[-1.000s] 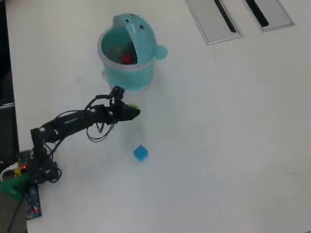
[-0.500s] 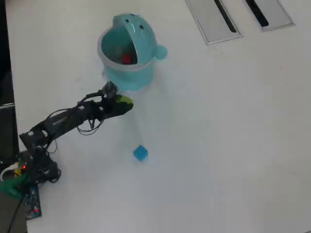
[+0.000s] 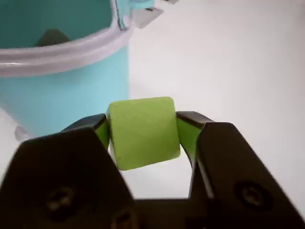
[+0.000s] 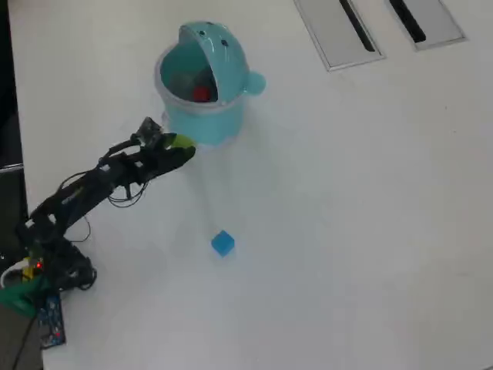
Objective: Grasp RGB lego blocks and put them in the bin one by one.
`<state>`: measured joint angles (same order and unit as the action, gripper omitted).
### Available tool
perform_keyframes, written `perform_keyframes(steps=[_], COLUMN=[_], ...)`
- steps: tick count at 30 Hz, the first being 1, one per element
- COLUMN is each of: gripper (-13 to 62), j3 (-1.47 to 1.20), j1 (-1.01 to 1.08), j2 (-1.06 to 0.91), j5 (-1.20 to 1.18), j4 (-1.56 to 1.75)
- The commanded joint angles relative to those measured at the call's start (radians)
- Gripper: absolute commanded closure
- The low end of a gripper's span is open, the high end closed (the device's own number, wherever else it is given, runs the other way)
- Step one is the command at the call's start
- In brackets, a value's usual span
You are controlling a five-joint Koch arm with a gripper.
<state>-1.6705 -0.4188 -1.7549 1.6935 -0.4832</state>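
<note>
Step in hand: carrying the yellow-green block (image 3: 143, 132) to the bin (image 4: 202, 123) for release; judged from the block in the jaws and the bin close ahead.
Gripper (image 3: 143, 136): pinching the yellow-green block, one jaw pressed against each side face, the block sitting squarely between them in the wrist view.
Yellow-green block, place: off the table, in the gripper just left of the bin's wall and below its rim in the overhead view (image 4: 182, 141).
Bin: upright left of centre towards the far edge of the table, lid (image 4: 213, 46) flipped up at the far side, mouth open.
Red block (image 4: 201, 94): already lying inside the bin.
Blue block (image 4: 223, 243): alone on the bare table, nearer than the bin and well apart from it, untouched.
Progress: one block in, one in hand, one to go, by my reading.
Doing it well: the block sits lower than the pale rim (image 3: 62, 52) in the wrist view, so the arm likely needs to lift before going forward, or the jaws could knock the wall and push the light bin.
Release: best made only once the block is clearly over the open mouth, towards the middle, away from the lid.
Risk: the grip is on two smooth faces, so a bump against the rim might twist the block out.
Grey slotted panels (image 4: 339, 31): far right, well out of the path.
</note>
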Motion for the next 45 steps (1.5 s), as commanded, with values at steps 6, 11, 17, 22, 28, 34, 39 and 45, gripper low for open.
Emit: perform_keyframes(steps=[6,11,17,22,28,34,39,45], gripper=[30.9,31.0,31.2,31.2,31.3,31.3,31.3,31.3], j3=[0.063,0.063,0.092,0.193,0.334,0.554,0.667,0.792], j1=[-0.08,-0.138,-0.175,-0.193,-0.218,-0.252,-0.27,-0.288], j2=[-0.08,-0.087,-0.08,-0.017,0.083,0.242,0.35,0.472], j5=[-0.038,-0.032,-0.028,-0.011,0.014,0.04,0.055,0.055], j4=[0.018,0.048,0.1,0.1,0.101,0.098,0.1,0.1])
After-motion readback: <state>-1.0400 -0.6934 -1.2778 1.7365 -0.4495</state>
